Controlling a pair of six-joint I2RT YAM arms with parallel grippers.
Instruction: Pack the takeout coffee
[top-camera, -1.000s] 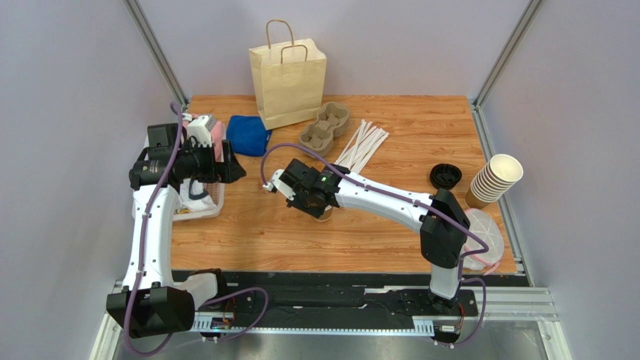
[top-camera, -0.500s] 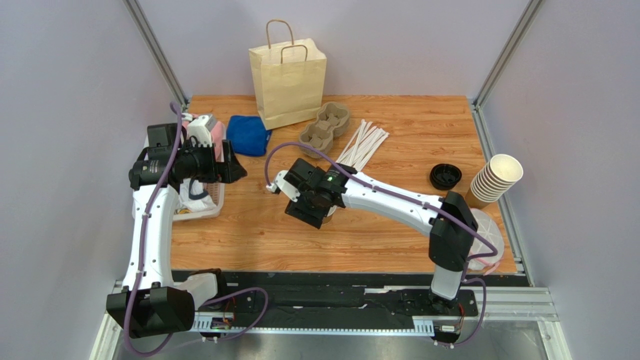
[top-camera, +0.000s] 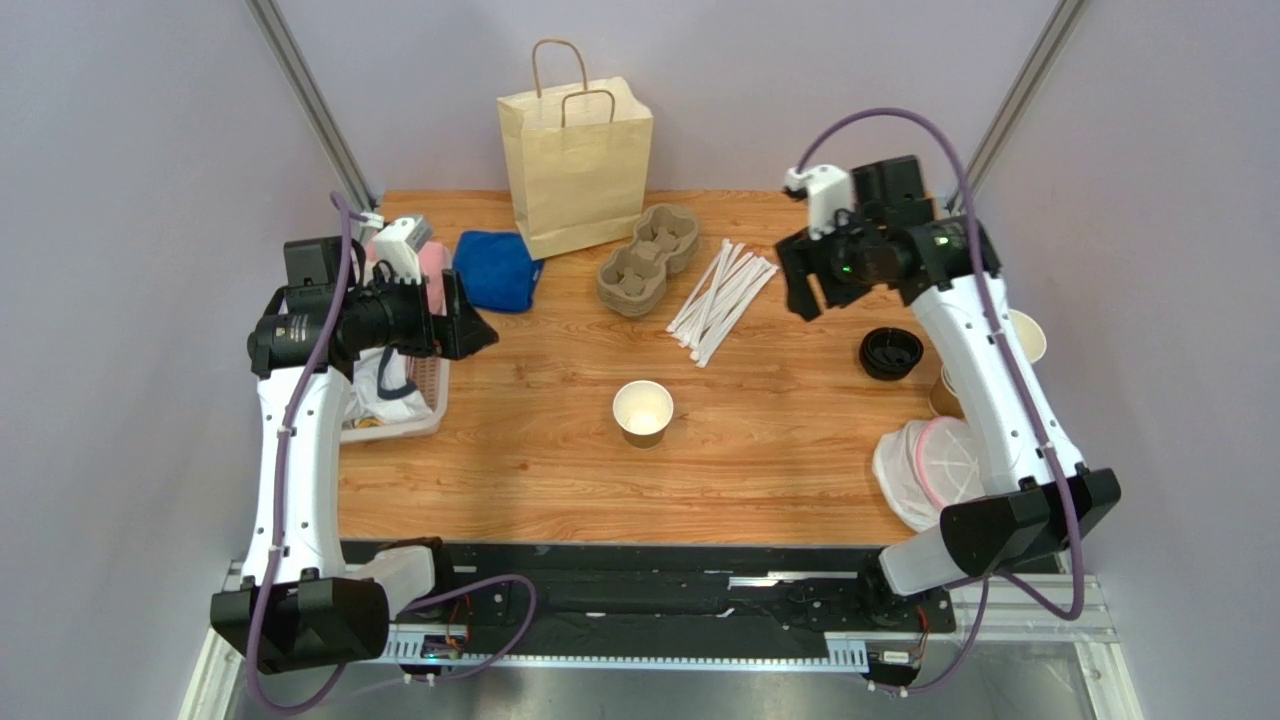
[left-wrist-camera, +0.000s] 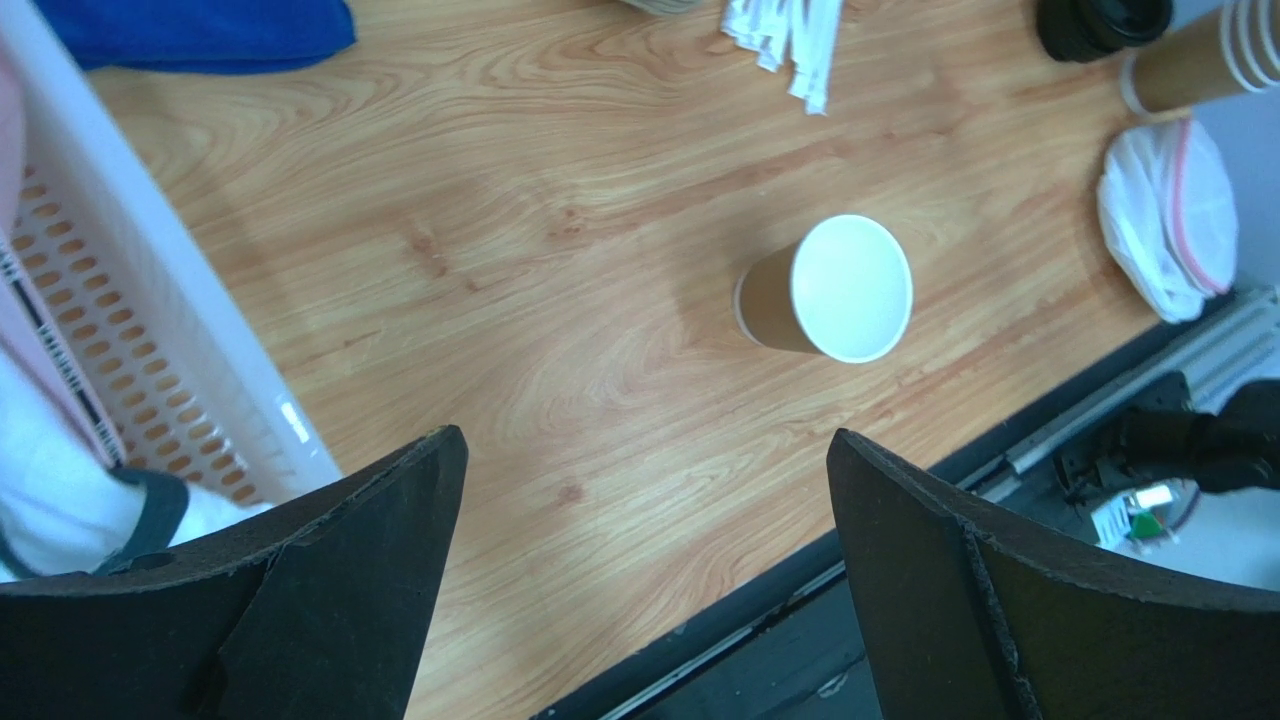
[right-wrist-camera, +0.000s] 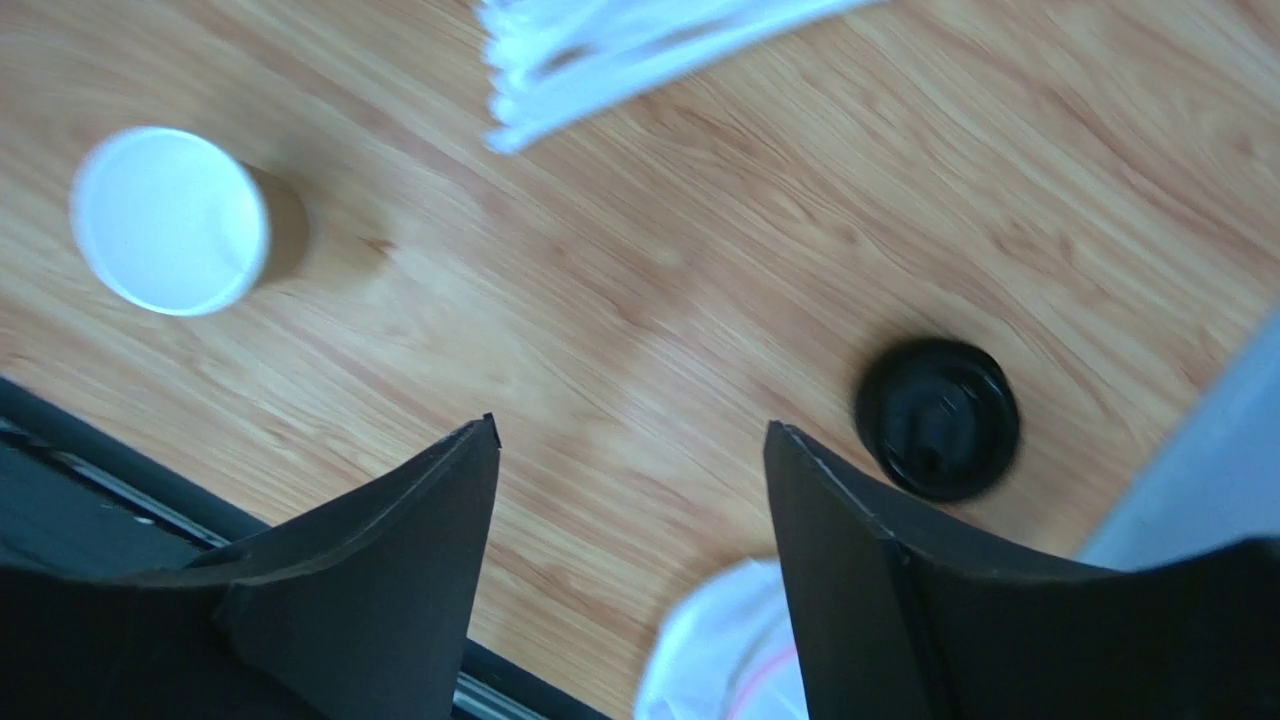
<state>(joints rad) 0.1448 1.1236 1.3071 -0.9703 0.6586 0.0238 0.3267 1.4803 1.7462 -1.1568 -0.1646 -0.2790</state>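
The paper cup (top-camera: 643, 408) stands upright and alone near the middle of the desk (top-camera: 751, 450), lidless, its white inside showing. A second ago the right arm stretched over it with the right hand (top-camera: 792, 285) down on the cup. Now that arm has swung back to the far right, and the hand hangs raised to the right of the white sticks (top-camera: 721, 293), well apart from the cup. Its jaws stand apart with nothing between them. The left hand (top-camera: 466, 330) has not moved from above the white basket (top-camera: 406, 398), spread wide and empty.

A loose black lid (top-camera: 891, 353) lies right of the cup, near the stack of cups (left-wrist-camera: 1202, 57), which the right arm partly hides. The paper bag (top-camera: 576, 158), cardboard carrier (top-camera: 649, 258) and blue cloth (top-camera: 496, 270) sit along the far edge.
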